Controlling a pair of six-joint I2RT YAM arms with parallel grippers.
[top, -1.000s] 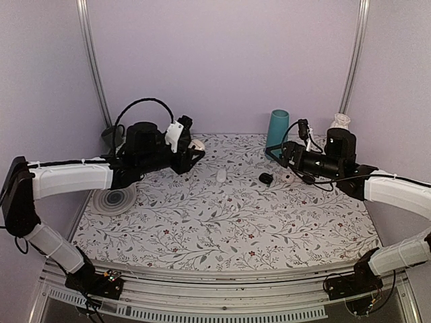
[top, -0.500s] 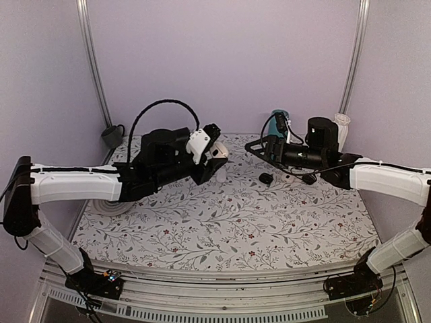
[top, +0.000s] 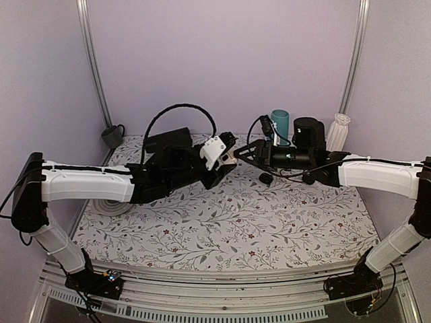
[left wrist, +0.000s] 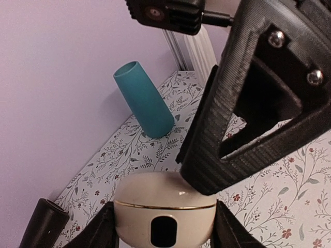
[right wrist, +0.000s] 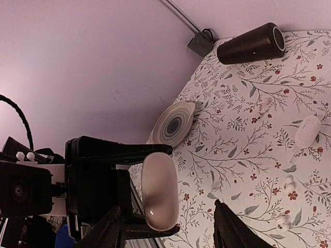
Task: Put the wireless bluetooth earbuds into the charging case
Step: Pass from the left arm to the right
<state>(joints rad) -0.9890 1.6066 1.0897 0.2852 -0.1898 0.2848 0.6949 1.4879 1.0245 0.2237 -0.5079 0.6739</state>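
The white charging case has a gold seam and its lid is down. It is held off the table, and my left gripper is shut on its two sides. In the top view the case hangs over the middle back of the table. My right gripper stands open around the case: one finger lies against the lid and the other finger is well apart from it. Two small white earbuds lie on the table below.
A teal cup and a white vase stand at the back right. A small black piece lies under the right arm. At the left are a grey cup, a ringed plate, a dark cylinder and a pale oblong piece.
Both arms have swung in toward the table's middle. The left gripper carried the case to the right, and the right gripper moved left onto it while its jaws narrowed.
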